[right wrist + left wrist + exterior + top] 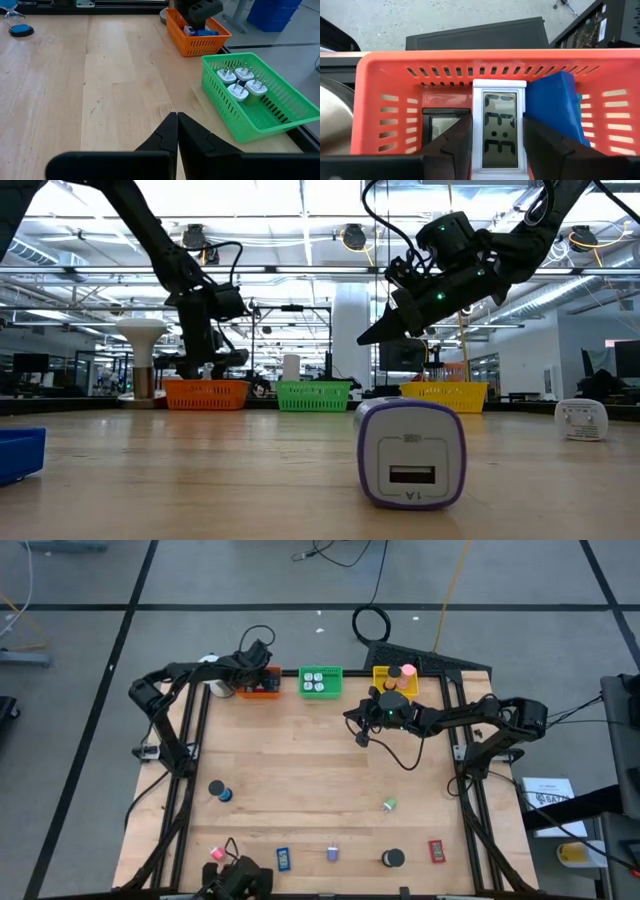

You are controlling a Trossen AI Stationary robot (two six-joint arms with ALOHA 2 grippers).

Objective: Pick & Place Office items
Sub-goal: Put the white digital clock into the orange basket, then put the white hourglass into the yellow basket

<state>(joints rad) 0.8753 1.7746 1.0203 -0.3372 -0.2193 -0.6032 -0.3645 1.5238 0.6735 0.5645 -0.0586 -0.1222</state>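
Pale wood-plank table (300, 800); slotted plastic orange tray (380, 80). Left gripper (495, 140) open around white clock (498, 125); right gripper (176, 131) closed, empty.

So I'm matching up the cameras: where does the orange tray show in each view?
High view: orange tray at the table's far edge, under the left gripper.
Low view: far back, left of centre.
Left wrist view: fills the picture, with a small clock between the fingers.
Right wrist view: top, right of centre.
Shared landmark: the green tray beside it.
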